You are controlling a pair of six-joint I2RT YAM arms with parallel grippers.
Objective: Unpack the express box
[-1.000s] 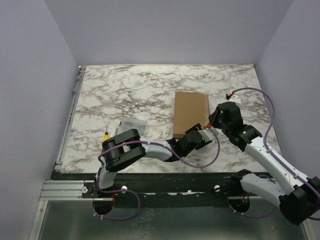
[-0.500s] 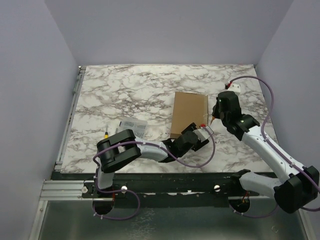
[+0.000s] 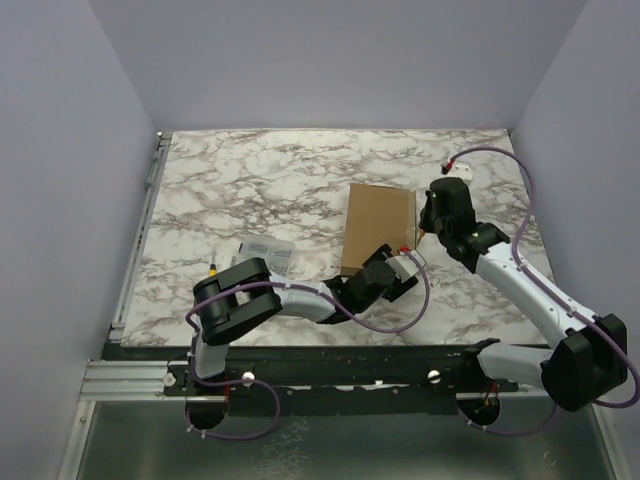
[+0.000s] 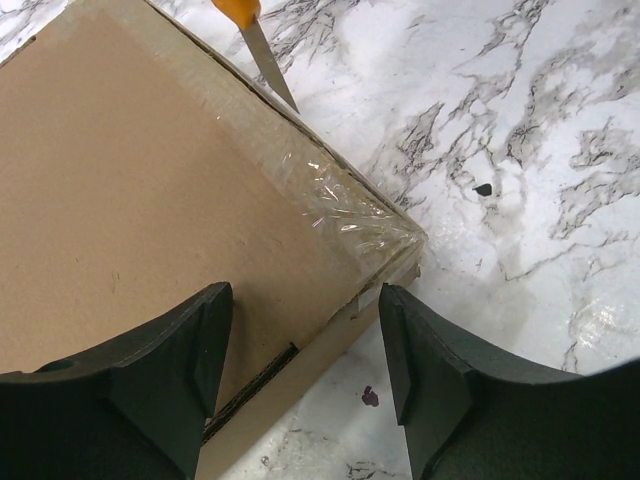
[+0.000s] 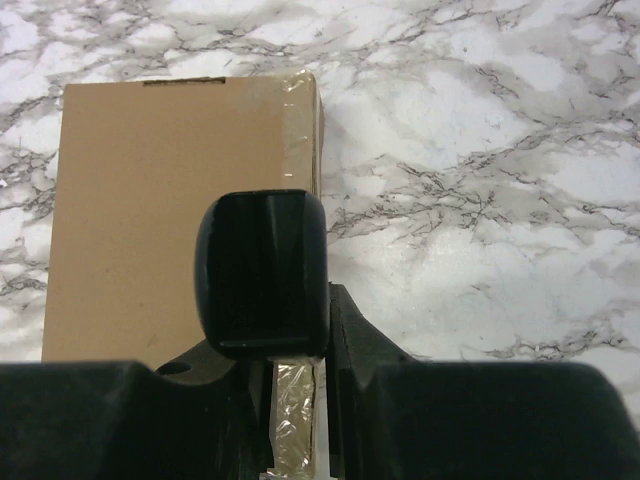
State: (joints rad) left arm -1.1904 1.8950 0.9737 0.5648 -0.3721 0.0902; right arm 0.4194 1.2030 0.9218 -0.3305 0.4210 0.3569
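Express box (image 3: 380, 225) lies shut, contents hidden, clear tape along its right edge; left gripper (image 4: 300, 350) spread above its near-right corner; right gripper (image 5: 322, 320) pinches an orange-handled knife (image 4: 262, 55), blade at that edge.

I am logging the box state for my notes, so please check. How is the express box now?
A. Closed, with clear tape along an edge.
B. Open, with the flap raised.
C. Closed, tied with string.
A: the express box lies flat with its lid down, and shiny clear tape wraps its edge and corner.
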